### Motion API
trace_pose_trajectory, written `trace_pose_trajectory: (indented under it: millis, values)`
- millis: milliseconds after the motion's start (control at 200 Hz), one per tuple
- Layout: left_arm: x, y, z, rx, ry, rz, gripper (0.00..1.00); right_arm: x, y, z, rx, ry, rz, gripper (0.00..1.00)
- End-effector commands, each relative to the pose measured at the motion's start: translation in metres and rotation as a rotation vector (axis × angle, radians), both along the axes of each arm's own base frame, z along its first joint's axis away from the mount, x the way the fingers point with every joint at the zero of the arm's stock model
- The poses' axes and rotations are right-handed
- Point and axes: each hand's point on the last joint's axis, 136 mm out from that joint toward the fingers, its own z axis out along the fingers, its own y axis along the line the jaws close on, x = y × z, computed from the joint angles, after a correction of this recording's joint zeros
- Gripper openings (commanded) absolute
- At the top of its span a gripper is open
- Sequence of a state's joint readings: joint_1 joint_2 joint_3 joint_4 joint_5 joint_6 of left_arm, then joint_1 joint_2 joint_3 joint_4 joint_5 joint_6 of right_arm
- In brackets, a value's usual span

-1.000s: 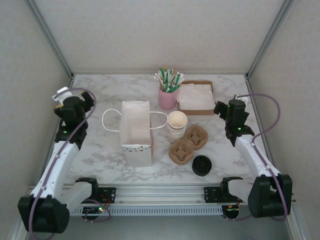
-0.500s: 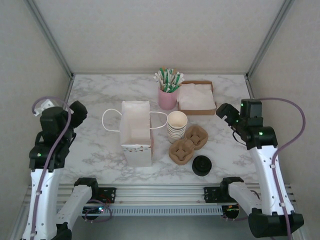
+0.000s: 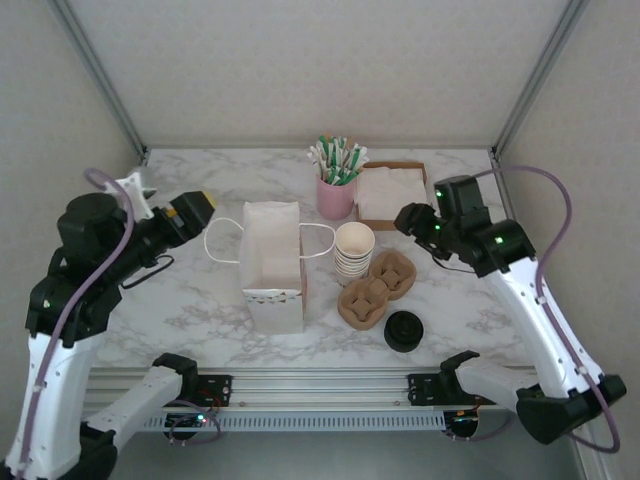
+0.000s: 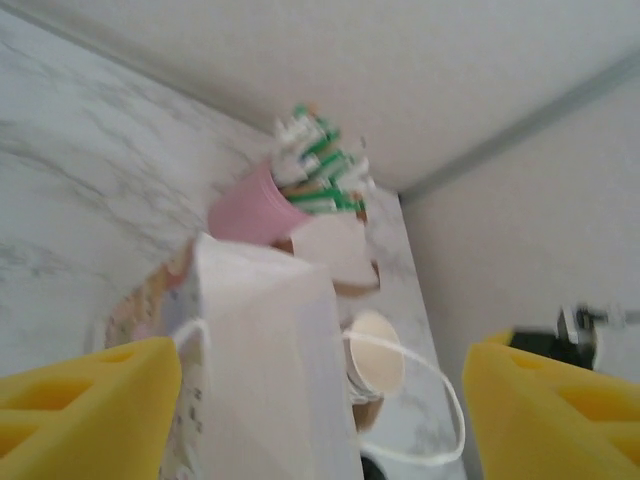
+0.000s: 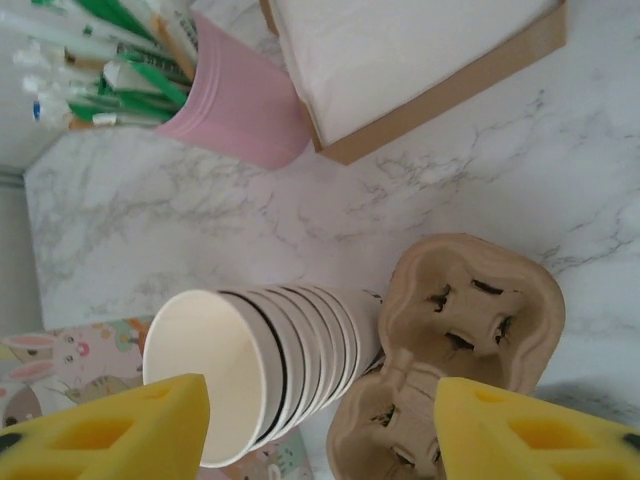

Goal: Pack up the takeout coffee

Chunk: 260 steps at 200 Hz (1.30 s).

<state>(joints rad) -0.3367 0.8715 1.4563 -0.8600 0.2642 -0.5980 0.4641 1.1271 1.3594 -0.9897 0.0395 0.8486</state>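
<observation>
Fingers [image 4: 90, 400] on the left gripper [image 3: 195, 210] and right gripper [image 3: 410, 218] are parted, nothing held. Beside the paper bag [image 3: 272, 262] and carrier [image 3: 375, 290], the takeout coffee is judged unassembled: cup stack [image 3: 353, 250] apart from black lid [image 3: 404, 330]; one cup should be separated squarely.

A white marble-patterned table [image 3: 200, 290] is seen. A white paper bag [image 3: 272, 265] is stood upright left of centre. At the far side, a pink cup [image 3: 335, 198] of wrapped straws is set just left of a brown tray [image 3: 400, 224] of napkins. A stack of paper cups [image 3: 354, 250] is placed right of the bag, touching a two-cup pulp carrier [image 3: 375, 288]. A round black lid [image 3: 403, 330] is laid nearer.
</observation>
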Motion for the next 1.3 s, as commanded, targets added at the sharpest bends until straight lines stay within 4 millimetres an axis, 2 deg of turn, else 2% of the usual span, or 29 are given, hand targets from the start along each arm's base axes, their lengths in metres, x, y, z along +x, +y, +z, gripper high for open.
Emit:
trace_pose_trajectory:
  millis: [0,200,290,355,440,571,741,826,981,1146,1296]
  values:
    - [-0.004,-0.023,-0.018,0.136,0.079,-0.111,0.74,0.002,0.001,-0.006,-0.112,0.030,-0.026,0.55]
    - [-0.002,-0.059,0.001,0.163,0.026,-0.182,0.69,0.002,0.032,-0.018,-0.173,0.077,0.045,0.53]
    - [-0.003,-0.077,-0.010,0.165,0.037,-0.226,0.68,0.000,0.046,-0.026,-0.164,0.094,0.069,0.52]
    - [-0.003,-0.082,-0.020,0.195,0.067,-0.236,0.66,-0.001,0.053,-0.029,-0.176,0.102,0.085,0.51]
    - [-0.004,-0.083,-0.030,0.227,0.096,-0.226,0.66,0.000,0.054,-0.031,-0.208,0.105,0.079,0.46]
    - [-0.006,-0.084,-0.033,0.235,0.093,-0.227,0.65,0.001,0.057,-0.036,-0.206,0.111,0.072,0.42]
    - [-0.005,-0.083,-0.037,0.253,0.098,-0.218,0.65,0.003,0.067,-0.040,-0.195,0.118,0.087,0.41]
    - [-0.005,-0.081,-0.040,0.262,0.105,-0.211,0.65,0.004,0.066,-0.042,-0.217,0.120,0.084,0.41]
    - [-0.006,-0.079,-0.041,0.264,0.107,-0.204,0.65,0.005,0.064,-0.047,-0.234,0.130,0.079,0.40]
    - [-0.006,-0.080,-0.040,0.259,0.104,-0.202,0.65,0.005,0.065,-0.050,-0.240,0.134,0.081,0.32]
    - [-0.006,-0.079,-0.041,0.264,0.108,-0.197,0.65,0.006,0.065,-0.051,-0.244,0.133,0.081,0.30]
